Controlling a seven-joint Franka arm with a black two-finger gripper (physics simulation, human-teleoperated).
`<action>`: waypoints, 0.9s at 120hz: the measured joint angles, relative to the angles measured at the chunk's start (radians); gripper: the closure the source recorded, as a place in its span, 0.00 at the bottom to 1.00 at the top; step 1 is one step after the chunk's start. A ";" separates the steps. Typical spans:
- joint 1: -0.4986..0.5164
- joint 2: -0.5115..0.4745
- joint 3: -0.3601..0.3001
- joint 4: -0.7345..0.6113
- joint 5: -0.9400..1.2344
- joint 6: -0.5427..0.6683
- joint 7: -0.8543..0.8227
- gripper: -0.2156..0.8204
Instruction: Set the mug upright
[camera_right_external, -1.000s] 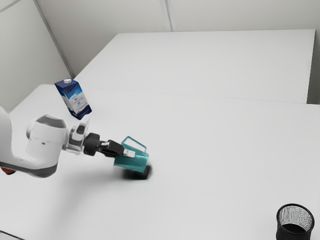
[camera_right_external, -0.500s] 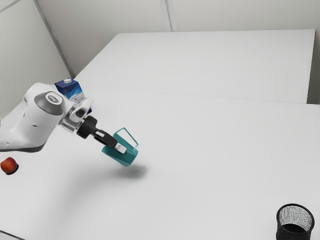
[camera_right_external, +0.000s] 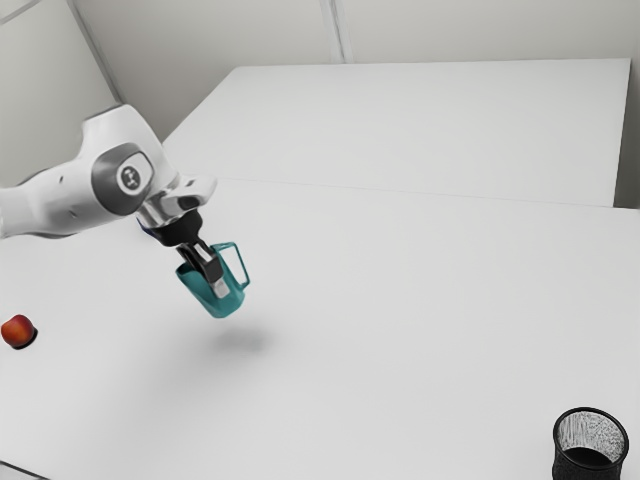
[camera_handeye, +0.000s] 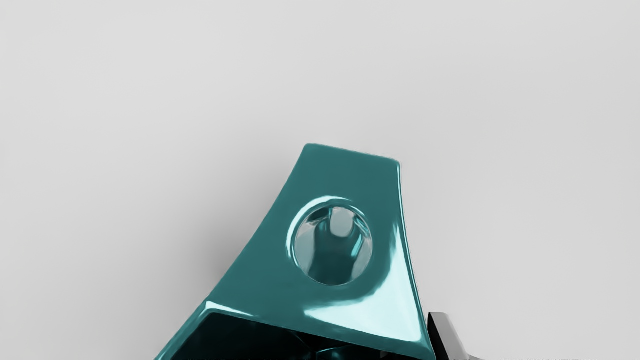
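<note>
In the exterior view the black gripper (camera_right_external: 218, 285) points down and is shut on the teal mug (camera_right_external: 226, 298), which hangs above the white table. The mug leans, its open rim toward the exterior view's upper left and its base toward the lower right, with the handle on the exterior view's right side. In the wrist view the mug (camera_handeye: 260, 270) shows its outer wall with a round mark, and its dark opening is at the bottom edge. One fingertip (camera_handeye: 447, 335) is against the mug's side; the other is hidden.
A red-orange fruit (camera_right_external: 18, 331) lies at the exterior view's left. A black mesh cup (camera_right_external: 590, 440) stands at the lower right corner. The blue carton is mostly hidden behind the arm. The mug's shadow falls on the white table (camera_right_external: 400, 330) beneath it.
My hand has risen and moved toward the exterior view's left, swinging from nearly level to pointing down. The mug has left the table and turned with it, base now lower. The fruit has come into view.
</note>
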 joint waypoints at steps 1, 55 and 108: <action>-0.001 0.000 -0.002 -0.001 0.006 0.002 -0.007 0.95; -0.042 0.012 -0.039 -0.073 0.192 0.208 -0.328 0.96; -0.051 0.070 -0.045 -0.109 0.209 0.315 -0.511 0.96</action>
